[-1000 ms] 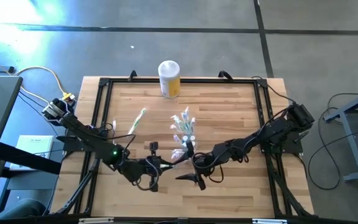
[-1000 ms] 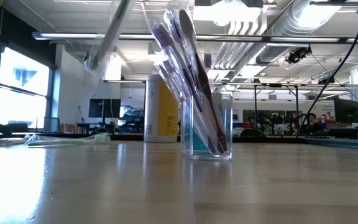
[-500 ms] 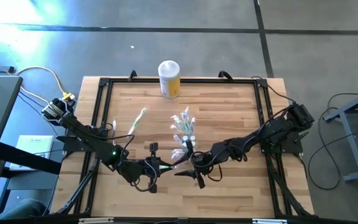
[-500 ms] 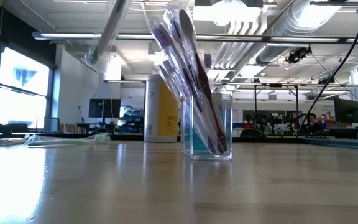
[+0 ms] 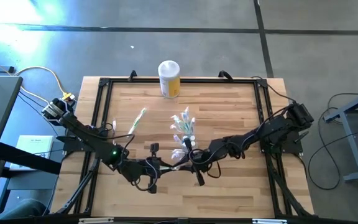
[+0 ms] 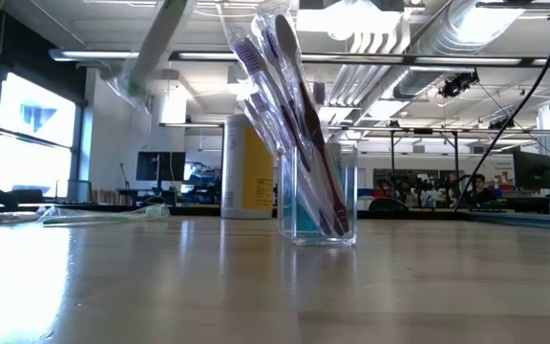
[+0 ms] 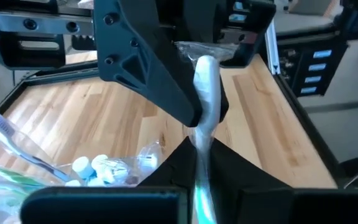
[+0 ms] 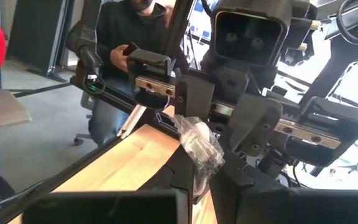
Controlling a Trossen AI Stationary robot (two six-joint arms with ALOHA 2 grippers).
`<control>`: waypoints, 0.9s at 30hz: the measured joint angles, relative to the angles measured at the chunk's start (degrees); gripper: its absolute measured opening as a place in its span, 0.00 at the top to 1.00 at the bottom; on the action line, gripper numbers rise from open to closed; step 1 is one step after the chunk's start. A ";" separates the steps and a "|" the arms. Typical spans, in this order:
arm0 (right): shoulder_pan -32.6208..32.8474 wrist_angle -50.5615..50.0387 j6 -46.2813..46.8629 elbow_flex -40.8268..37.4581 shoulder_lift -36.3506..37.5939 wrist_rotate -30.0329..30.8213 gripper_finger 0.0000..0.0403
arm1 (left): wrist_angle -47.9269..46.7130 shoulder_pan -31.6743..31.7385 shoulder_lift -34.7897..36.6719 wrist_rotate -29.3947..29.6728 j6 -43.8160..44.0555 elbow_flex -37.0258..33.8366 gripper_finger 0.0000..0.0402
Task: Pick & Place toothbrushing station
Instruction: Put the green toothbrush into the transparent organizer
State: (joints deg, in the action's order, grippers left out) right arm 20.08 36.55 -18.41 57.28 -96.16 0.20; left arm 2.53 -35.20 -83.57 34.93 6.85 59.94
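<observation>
A clear cup stands on the wooden table, with several wrapped toothbrushes leaning out of it toward the far edge. One wrapped toothbrush is held in the air between my two grippers near the table's front. My left gripper is shut on one end and my right gripper on the other. Another toothbrush lies flat on the table to the cup's left. My left gripper pinches the toothbrush's near end between its two fingers, coming level from the table's left, fingers along the brush. The brush is lifted clear of the table. My right gripper pinches the wrapped opposite end between its two fingers, coming from the table's right. The crumpled wrapper bulges out above the fingers.
A yellow canister with a white lid stands at the table's far edge. A black frame runs around the table top. A seated person shows beyond the table in the right wrist view.
My right gripper's spread fingers have closed in on the toothbrush's end and taken hold of it. The held toothbrush has shifted a little in the low view, staying tilted and clear of the table.
</observation>
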 joint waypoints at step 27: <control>6.97 -10.64 5.73 0.00 5.38 -3.49 0.96 | -1.66 -2.03 0.28 0.62 0.35 -0.02 0.62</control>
State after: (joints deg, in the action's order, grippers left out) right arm 27.05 25.91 -12.68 57.28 -90.78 -3.29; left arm 0.88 -37.23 -83.29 35.55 7.20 59.92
